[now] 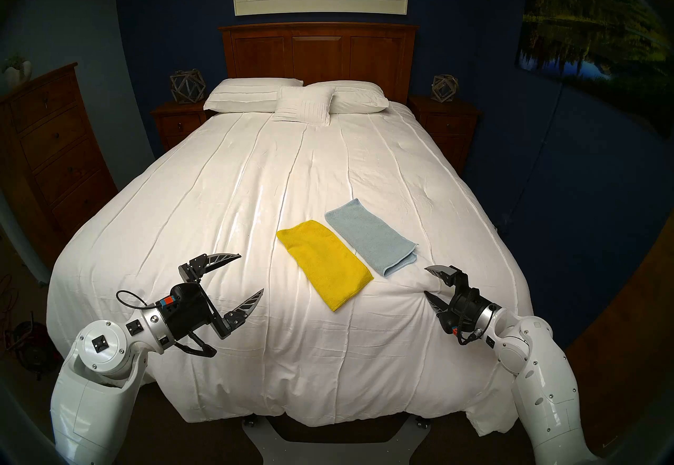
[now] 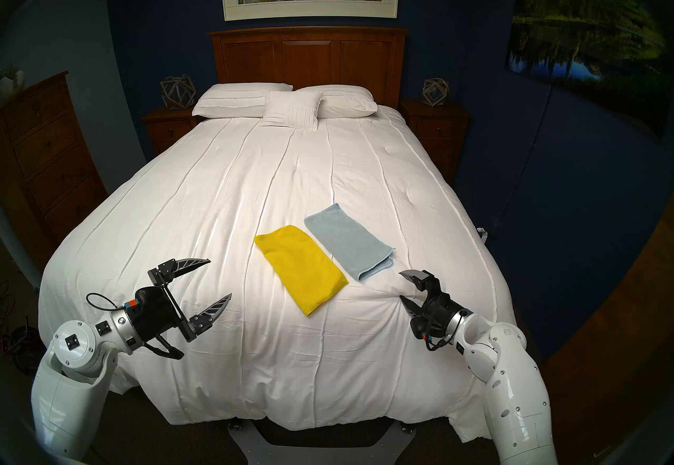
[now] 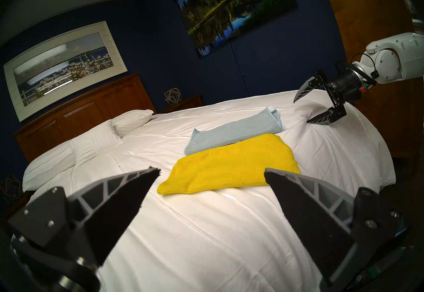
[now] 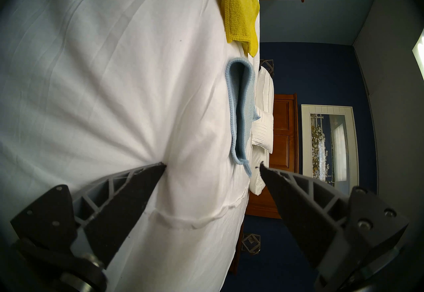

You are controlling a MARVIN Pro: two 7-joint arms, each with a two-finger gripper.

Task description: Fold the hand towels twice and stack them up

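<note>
Yellow towel (image 1: 324, 266) and blue towel (image 1: 370, 237) folded once (side by side, narrow gap between), second fold next; both grippers gaping, empty.

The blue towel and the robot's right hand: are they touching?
Apart. In the right wrist view, the open right hand sits short of the blue towel, with white bedspread showing between them; its lower fingertip presses the bedspread.

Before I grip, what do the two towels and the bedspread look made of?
Yellow towel: fuzzy matte pile, likely microfibre; stitched edge shows in the right wrist view.
Blue towel: same soft nap, probably microfibre, with overlocked hem.
Bedspread: smooth white woven fabric, slight sheen, puffy quilted seams; fibre unclear.
</note>
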